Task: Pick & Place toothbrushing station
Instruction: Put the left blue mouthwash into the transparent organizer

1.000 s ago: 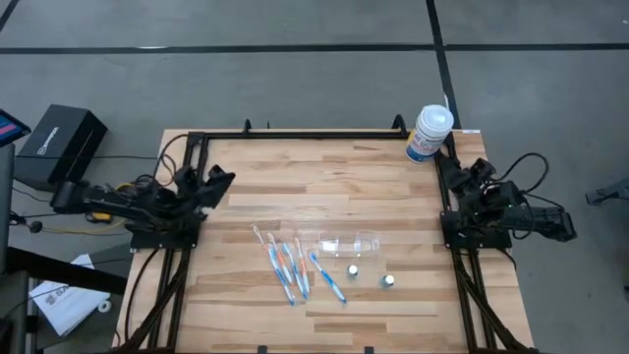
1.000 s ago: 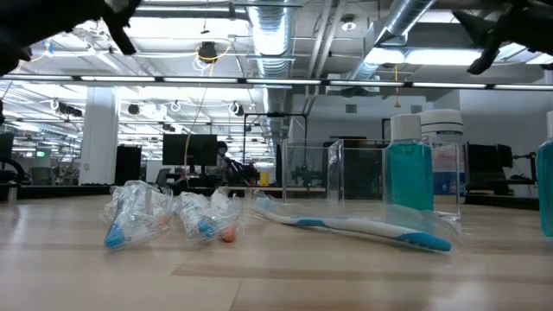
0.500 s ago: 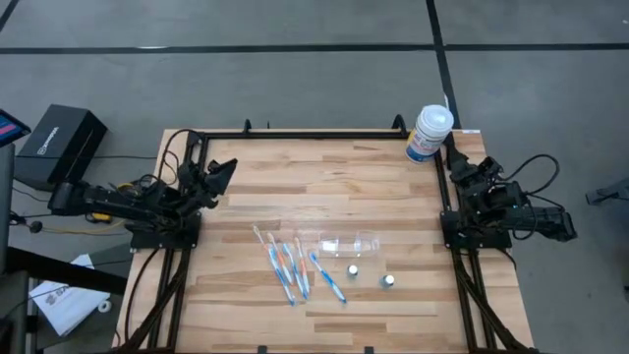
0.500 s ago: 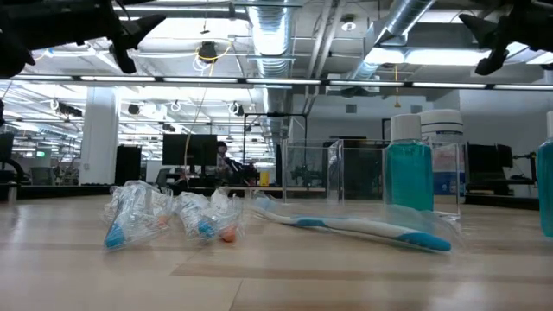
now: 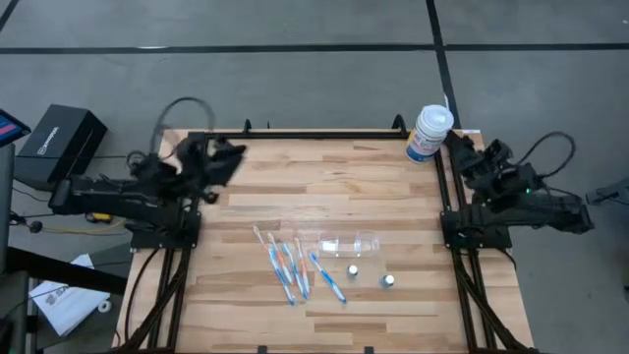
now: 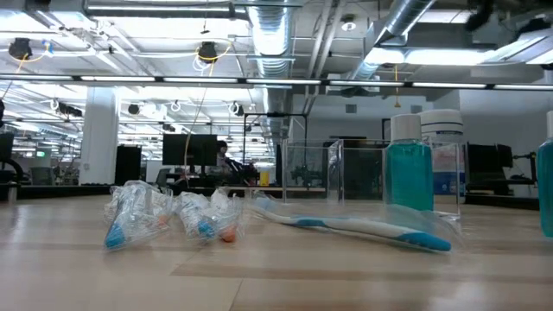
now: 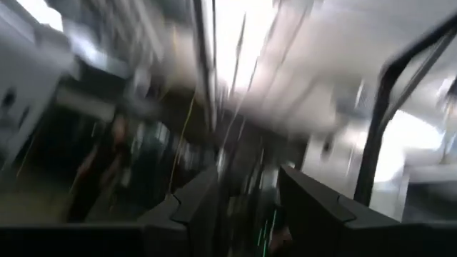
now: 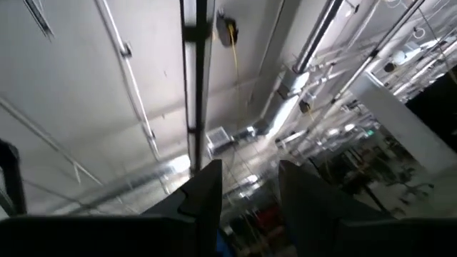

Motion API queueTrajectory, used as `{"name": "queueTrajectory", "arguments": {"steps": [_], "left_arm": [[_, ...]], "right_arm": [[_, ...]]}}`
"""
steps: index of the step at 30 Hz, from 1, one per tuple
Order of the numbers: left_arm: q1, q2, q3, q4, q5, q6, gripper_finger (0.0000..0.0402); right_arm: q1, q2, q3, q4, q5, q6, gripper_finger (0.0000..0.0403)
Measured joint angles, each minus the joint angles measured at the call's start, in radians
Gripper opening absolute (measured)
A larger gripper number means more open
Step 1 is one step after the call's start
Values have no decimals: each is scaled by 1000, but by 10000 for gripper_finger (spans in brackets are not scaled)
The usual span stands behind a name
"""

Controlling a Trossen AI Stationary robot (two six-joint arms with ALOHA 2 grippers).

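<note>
The toothbrushing station is a small clear plastic holder resting on the table right of centre; in the low view its see-through walls stand behind a loose toothbrush. My left gripper is raised over the table's far left, open and empty, well away from the station. My right gripper is raised at the far right beside the white canister, open and empty. Both wrist views look up at the ceiling past the left gripper's and the right gripper's parted fingers.
Several blue-and-orange toothbrushes lie left of the station, some wrapped. Two small teal bottles stand just in front of it; both show in the low view. A black rail runs along the far edge.
Both arms have risen from their resting poses. My left gripper has gone up and toward the far edge, tipping upward. My right gripper has gone up and toward the far edge, near the canister. The left has left the top of the low view; part of the right still shows there. Nothing on the table has moved.
</note>
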Motion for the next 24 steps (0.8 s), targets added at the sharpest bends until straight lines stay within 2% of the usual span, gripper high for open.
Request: {"name": "queueTrajectory", "arguments": {"steps": [4, 9, 14, 20, 24], "left_arm": [[17, 130, 214, -354, 52, -23, 145], [18, 293, 403, -562, 142, -22, 145], [17, 420, 534, -830, 202, -16, 145], [12, 496, 586, -995, 212, 58, 145], [5, 515, 591, -1052, 212, 94, 145]], "right_arm": [[1, 155, 266, -336, -12, -70, 129], [1, 349, 628, -821, -71, -117, 129], [1, 511, 935, -1244, -126, -145, 129], [2, 618, 1167, -1659, -200, -123, 129], [22, 655, 1202, -1806, -281, -12, 129]]}}
